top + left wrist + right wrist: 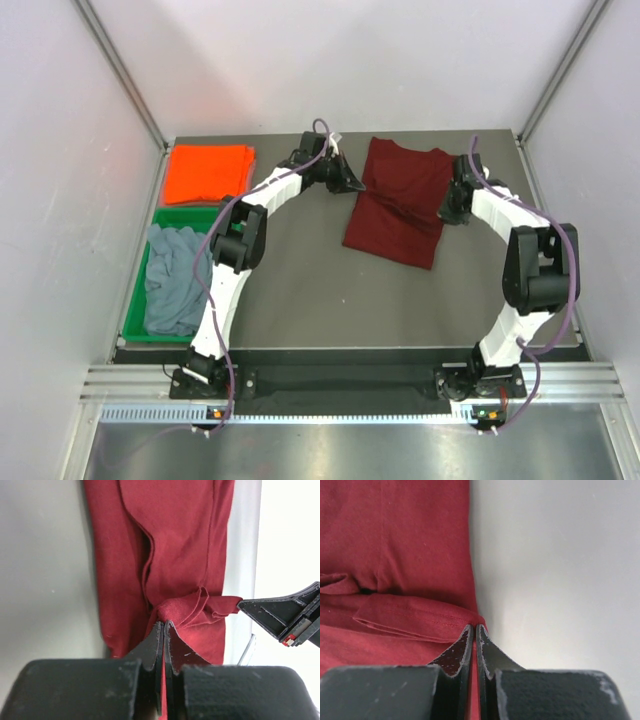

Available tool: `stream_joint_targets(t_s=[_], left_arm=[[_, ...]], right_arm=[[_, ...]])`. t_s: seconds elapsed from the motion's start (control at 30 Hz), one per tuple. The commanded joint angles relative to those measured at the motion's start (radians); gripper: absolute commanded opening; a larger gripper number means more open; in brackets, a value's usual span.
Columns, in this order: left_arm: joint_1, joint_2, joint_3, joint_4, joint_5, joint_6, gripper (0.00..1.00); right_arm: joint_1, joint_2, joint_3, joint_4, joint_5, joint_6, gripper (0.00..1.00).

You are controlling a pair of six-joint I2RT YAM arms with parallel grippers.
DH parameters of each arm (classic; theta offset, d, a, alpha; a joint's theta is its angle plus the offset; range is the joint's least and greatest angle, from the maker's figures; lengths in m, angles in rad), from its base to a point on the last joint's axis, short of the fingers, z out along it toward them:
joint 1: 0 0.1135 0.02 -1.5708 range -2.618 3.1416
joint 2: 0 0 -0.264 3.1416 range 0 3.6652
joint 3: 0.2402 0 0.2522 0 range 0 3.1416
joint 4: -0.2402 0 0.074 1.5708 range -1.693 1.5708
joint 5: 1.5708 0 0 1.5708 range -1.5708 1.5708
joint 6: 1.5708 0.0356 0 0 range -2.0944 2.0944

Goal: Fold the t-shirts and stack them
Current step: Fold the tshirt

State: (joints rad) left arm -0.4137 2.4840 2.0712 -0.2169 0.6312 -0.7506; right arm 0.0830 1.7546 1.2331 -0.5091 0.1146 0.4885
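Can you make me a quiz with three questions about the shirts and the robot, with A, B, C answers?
1. Where is the grey shirt? A in the green tray; B on the floor; C hanging on a wall.
2. How many shirts are there? A two; B three; C five.
3. The left pincer is: A wide open; B shut on the red shirt; C holding a cup.

Answers:
1 A, it lies crumpled inside the tray.
2 B, there is a grey one, a red one and an orange shirt.
3 B, its jaws are pressed together with red cloth bunched at the tips.
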Motion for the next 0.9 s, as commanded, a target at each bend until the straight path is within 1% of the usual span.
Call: stream_joint_targets(t_s=[0.0,0.4,0.53,0.6,0.63,0.67,0.77,0.87], left_arm=[[0.007,0.015,0.046,0.050,-0.031,0.003,0.00],[0.023,0.015,0.049,0.071,-0.088,0.014,0.00],[0.024,0.026,0.061,0.086,-0.079,0.022,0.00],[0.024,0.035,0.075,0.088,-0.076,0.023,0.00],[0.024,0.038,0.076,0.088,-0.076,0.025,0.03],[0.026,0.038,0.076,0.088,-0.077,0.025,0.12],[0.033,0.030,0.075,0.076,-0.079,0.030,0.27],[0.047,-0.006,0.072,0.047,-0.099,0.042,0.29]], right_arm=[[-0.019,0.025,0.049,0.056,-0.038,-0.022,0.00],[-0.031,0.102,0.120,0.060,-0.062,-0.030,0.00],[-0.035,0.106,0.131,0.064,-0.066,-0.025,0.00],[-0.034,0.112,0.140,0.069,-0.070,-0.018,0.02],[-0.035,0.118,0.143,0.070,-0.072,-0.018,0.10],[-0.037,0.121,0.147,0.069,-0.072,-0.015,0.12],[-0.037,0.128,0.170,0.058,-0.076,-0.014,0.17],[-0.037,0.105,0.187,0.032,-0.069,-0.019,0.22]])
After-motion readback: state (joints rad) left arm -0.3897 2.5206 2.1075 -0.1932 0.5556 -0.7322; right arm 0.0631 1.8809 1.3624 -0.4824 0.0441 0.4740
